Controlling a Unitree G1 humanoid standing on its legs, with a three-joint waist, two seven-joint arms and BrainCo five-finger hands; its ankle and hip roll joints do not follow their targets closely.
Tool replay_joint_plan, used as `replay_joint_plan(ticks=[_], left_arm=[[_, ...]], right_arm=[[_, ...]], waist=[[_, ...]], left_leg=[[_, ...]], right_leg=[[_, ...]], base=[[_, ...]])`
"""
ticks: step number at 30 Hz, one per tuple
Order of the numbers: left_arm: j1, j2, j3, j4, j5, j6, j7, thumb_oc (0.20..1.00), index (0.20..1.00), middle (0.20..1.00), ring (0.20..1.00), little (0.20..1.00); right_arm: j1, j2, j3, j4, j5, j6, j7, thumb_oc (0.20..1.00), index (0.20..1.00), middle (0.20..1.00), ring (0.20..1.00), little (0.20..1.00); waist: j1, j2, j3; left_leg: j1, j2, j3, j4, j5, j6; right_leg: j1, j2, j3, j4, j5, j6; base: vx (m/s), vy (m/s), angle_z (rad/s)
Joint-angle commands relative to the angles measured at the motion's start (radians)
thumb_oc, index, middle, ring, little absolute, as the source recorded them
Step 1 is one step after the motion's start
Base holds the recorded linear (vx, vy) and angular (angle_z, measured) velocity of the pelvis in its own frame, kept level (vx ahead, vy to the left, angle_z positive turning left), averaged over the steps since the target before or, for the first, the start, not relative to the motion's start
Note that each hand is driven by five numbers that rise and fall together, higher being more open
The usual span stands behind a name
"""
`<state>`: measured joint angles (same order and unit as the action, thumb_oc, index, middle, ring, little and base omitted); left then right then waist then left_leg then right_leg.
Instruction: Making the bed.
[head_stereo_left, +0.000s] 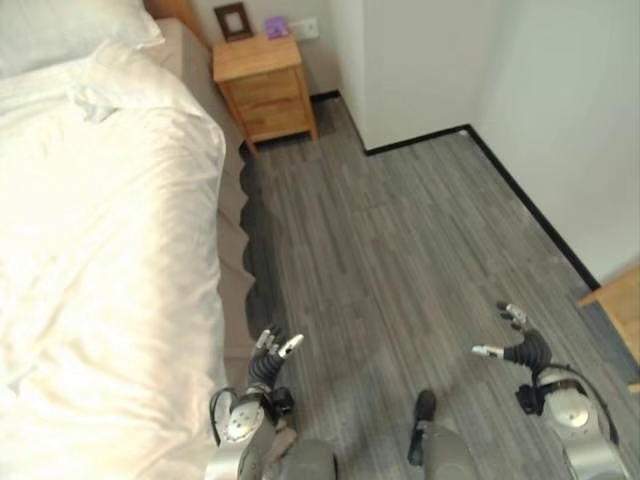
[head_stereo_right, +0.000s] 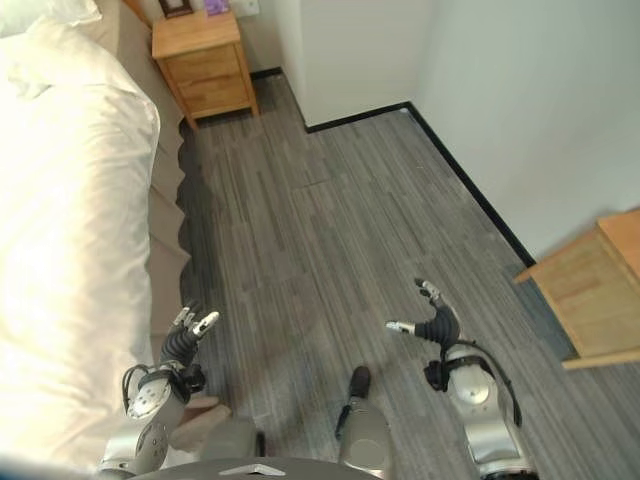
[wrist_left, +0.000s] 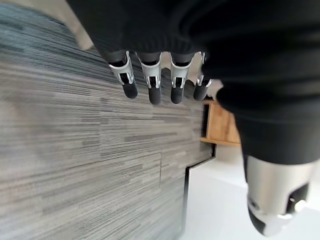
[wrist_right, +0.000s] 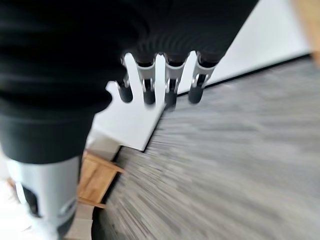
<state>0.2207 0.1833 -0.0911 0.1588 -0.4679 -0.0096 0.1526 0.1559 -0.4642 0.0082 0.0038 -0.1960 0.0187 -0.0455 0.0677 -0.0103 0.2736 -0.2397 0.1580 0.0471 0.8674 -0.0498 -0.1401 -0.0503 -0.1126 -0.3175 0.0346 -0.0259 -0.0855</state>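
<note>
1. I am walking beside the wide bed (head_stereo_left: 60, 330), and its smooth white quilt (head_stereo_left: 110, 230) is lying over the mattress and hanging down the side nearest me, with the beige bed base (head_stereo_left: 232, 240) showing just below the quilt's edge.
2. My left robot hand (head_stereo_left: 270, 358) is hovering over the grey wood-plank floor (head_stereo_left: 400, 250) just beside the bed base; its fingers (wrist_left: 151, 85) are loosely spread and holding nothing.
3. My right robot hand (head_stereo_left: 520, 345) is hanging well apart from the bed, farther out over the floor, also relaxed and empty.
4. At the head of the bed a white pillow (head_stereo_left: 70, 30) is resting above a rumpled fold in the quilt (head_stereo_left: 95, 95), and a small light-wood nightstand with drawers (head_stereo_left: 265, 85) is standing near that corner.
5. I am judging the step in hand to be walking along the bedside, since neither robot hand is touching cloth yet.
6. To make the bed well, I am thinking of bringing the left robot hand in toward the bed first, pinching the quilt's hem rather than its flat top, then pulling evenly away from the pillow so the fold flattens.
7. I am expecting the right robot hand to need a turn toward the bed before it can help.
</note>
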Motion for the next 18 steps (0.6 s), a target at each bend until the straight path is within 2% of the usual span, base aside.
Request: replay_joint_plan(ticks=[1, 2, 3, 4, 5, 7, 8, 9, 10, 12, 13, 14, 15, 16, 17, 18], left_arm=[[-0.069, 0.064, 0.02, -0.094, -0.02, -0.047, 0.026, 1.0, 1.0, 1.0, 1.0, 1.0], [-0.056, 0.046, 0.037, -0.074, -0.03, -0.047, 0.045, 1.0, 1.0, 1.0, 1.0, 1.0], [-0.049, 0.042, 0.044, -0.069, -0.03, -0.045, 0.051, 1.0, 1.0, 1.0, 1.0, 1.0], [-0.027, 0.029, 0.055, -0.064, -0.026, -0.038, 0.055, 1.0, 1.0, 1.0, 1.0, 1.0], [-0.024, 0.028, 0.054, -0.066, -0.025, -0.037, 0.055, 1.0, 1.0, 1.0, 1.0, 1.0], [-0.024, 0.014, 0.058, -0.053, -0.028, -0.029, 0.064, 1.0, 1.0, 1.0, 1.0, 1.0], [-0.024, 0.009, 0.057, -0.043, -0.038, -0.029, 0.068, 1.0, 1.0, 1.0, 1.0, 1.0], [-0.02, 0.003, 0.056, -0.041, -0.044, -0.028, 0.074, 1.0, 1.0, 1.0, 1.0, 1.0], [-0.011, 0.003, 0.062, -0.035, -0.054, -0.027, 0.076, 1.0, 1.0, 1.0, 1.0, 1.0], [0.012, 0.007, 0.079, -0.02, -0.069, -0.025, 0.084, 1.0, 1.0, 1.0, 1.0, 1.0], [0.012, 0.008, 0.08, -0.019, -0.069, -0.025, 0.084, 1.0, 1.0, 1.0, 1.0, 1.0], [0.004, 0.031, 0.076, -0.007, -0.063, -0.02, 0.093, 1.0, 1.0, 1.0, 1.0, 1.0], [-0.006, 0.037, 0.075, 0.0, -0.06, -0.014, 0.095, 1.0, 1.0, 1.0, 1.0, 1.0], [-0.011, 0.053, 0.072, -0.01, -0.041, -0.008, 0.094, 1.0, 1.0, 1.0, 1.0, 1.0], [-0.017, 0.063, 0.07, -0.021, -0.031, -0.007, 0.097, 1.0, 1.0, 1.0, 1.0, 1.0], [-0.017, 0.063, 0.071, -0.021, -0.03, -0.007, 0.098, 1.0, 1.0, 1.0, 1.0, 1.0]], right_arm=[[-0.085, -0.037, 0.017, -0.09, -0.006, -0.036, -0.032, 1.0, 1.0, 1.0, 1.0, 1.0], [-0.104, -0.026, 0.03, -0.093, 0.003, -0.032, -0.032, 1.0, 1.0, 1.0, 1.0, 1.0], [-0.109, -0.02, 0.034, -0.091, 0.006, -0.031, -0.03, 1.0, 1.0, 1.0, 1.0, 1.0], [-0.116, -0.008, 0.045, -0.084, 0.003, -0.032, -0.028, 1.0, 1.0, 1.0, 1.0, 1.0], [-0.115, -0.009, 0.046, -0.083, 0.003, -0.033, -0.028, 1.0, 1.0, 1.0, 1.0, 1.0], [-0.131, -0.009, 0.053, -0.079, -0.01, -0.031, -0.031, 1.0, 1.0, 1.0, 1.0, 1.0], [-0.137, -0.011, 0.061, -0.073, -0.015, -0.029, -0.03, 1.0, 1.0, 1.0, 1.0, 1.0], [-0.141, -0.01, 0.069, -0.069, -0.019, -0.025, -0.028, 1.0, 1.0, 1.0, 1.0, 1.0], [-0.148, -0.007, 0.078, -0.064, -0.022, -0.016, -0.021, 1.0, 1.0, 1.0, 1.0, 1.0], [-0.156, 0.016, 0.107, -0.06, -0.045, -0.012, -0.005, 1.0, 1.0, 1.0, 1.0, 1.0], [-0.157, 0.017, 0.108, -0.058, -0.046, -0.013, -0.006, 1.0, 1.0, 1.0, 1.0, 1.0], [-0.171, 0.041, 0.138, -0.056, -0.065, -0.012, 0.0, 1.0, 1.0, 1.0, 1.0, 1.0], [-0.168, 0.05, 0.146, -0.055, -0.073, -0.012, 0.001, 1.0, 1.0, 1.0, 1.0, 1.0], [-0.17, 0.055, 0.162, -0.064, -0.109, -0.006, 0.001, 1.0, 1.0, 1.0, 1.0, 1.0], [-0.17, 0.059, 0.166, -0.066, -0.121, -0.006, -0.005, 1.0, 1.0, 1.0, 1.0, 1.0], [-0.171, 0.059, 0.167, -0.065, -0.121, -0.006, -0.005, 1.0, 1.0, 1.0, 1.0, 1.0]], waist=[[0.016, -0.006, 0.043], [0.041, 0.001, 0.022], [0.051, 0.003, 0.01], [0.074, 0.023, -0.015], [0.072, 0.018, -0.015], [0.085, 0.025, -0.031], [0.086, 0.015, -0.041], [0.096, 0.011, -0.047], [0.11, 0.008, -0.06], [0.126, -0.01, -0.076], [0.128, -0.014, -0.075], [0.148, -0.053, -0.084], [0.144, -0.061, -0.084], [0.117, -0.062, -0.07], [0.097, -0.053, -0.063], [0.098, -0.055, -0.062]], left_leg=[[0.081, -0.009, 0.162, -0.272, 0.074, 0.009], [0.049, -0.002, 0.216, -0.428, 0.047, 0.026], [0.046, -0.008, 0.23, -0.518, 0.044, 0.038], [0.028, 0.016, 0.287, -0.72, 0.154, 0.029], [0.045, 0.007, 0.288, -0.749, 0.169, 0.024], [0.018, 0.056, 0.333, -0.884, 0.229, 0.001], [0.009, 0.071, 0.346, -0.934, 0.25, -0.01], [-0.021, 0.099, 0.359, -0.935, 0.263, -0.014], [-0.029, 0.109, 0.361, -0.915, 0.29, -0.008], [0.007, 0.094, 0.363, -0.909, 0.322, 0.005], [0.01, 0.092, 0.367, -0.912, 0.323, 0.006], [0.024, 0.04, 0.379, -0.88, 0.291, 0.054], [0.048, 0.016, 0.385, -0.886, 0.267, 0.077], [0.133, -0.027, 0.39, -0.905, 0.208, 0.118], [0.175, -0.032, 0.39, -0.917, 0.178, 0.128], [0.177, -0.034, 0.392, -0.918, 0.177, 0.129]], right_leg=[[0.119, -0.056, -0.067, -0.061, -0.006, 0.169], [0.18, -0.039, -0.087, -0.082, -0.04, 0.187], [0.201, -0.034, -0.088, -0.083, -0.055, 0.2], [0.262, -0.008, -0.095, -0.088, -0.09, 0.225], [0.268, -0.011, -0.096, -0.089, -0.094, 0.225], [0.323, -0.013, -0.105, -0.094, -0.121, 0.242], [0.352, -0.032, -0.122, -0.095, -0.127, 0.259], [0.385, -0.047, -0.133, -0.092, -0.13, 0.274], [0.406, -0.059, -0.144, -0.086, -0.114, 0.291], [0.445, -0.085, -0.121, -0.022, -0.103, 0.319], [0.443, -0.09, -0.119, -0.017, -0.105, 0.321], [0.4, -0.156, -0.079, 0.187, 0.014, 0.339], [0.365, -0.19, -0.069, 0.295, 0.093, 0.347], [0.243, -0.254, -0.031, 0.483, 0.238, 0.347], [0.191, -0.26, -0.017, 0.509, 0.244, 0.347], [0.189, -0.264, -0.014, 0.515, 0.241, 0.347]], base=[[0.53, -0.004, 0.88], [0.6, 0.046, 0.85], [1.03, 0.168, 0.48], [0.64, 0.145, 0.21], [0.69, 0.166, 0.05], [0.54, 0.172, 0.0], [0.62, 0.252, -0.02], [0.62, 0.235, -0.18], [0.68, 0.249, -0.23], [0.55, 0.185, -0.05], [0.59, 0.235, 0.06], [0.53, 0.269, 0.15], [0.87, 0.48, 0.4], [0.68, 0.395, 0.69], [0.55, 0.295, 0.49], [0.53, 0.142, 0.23]])
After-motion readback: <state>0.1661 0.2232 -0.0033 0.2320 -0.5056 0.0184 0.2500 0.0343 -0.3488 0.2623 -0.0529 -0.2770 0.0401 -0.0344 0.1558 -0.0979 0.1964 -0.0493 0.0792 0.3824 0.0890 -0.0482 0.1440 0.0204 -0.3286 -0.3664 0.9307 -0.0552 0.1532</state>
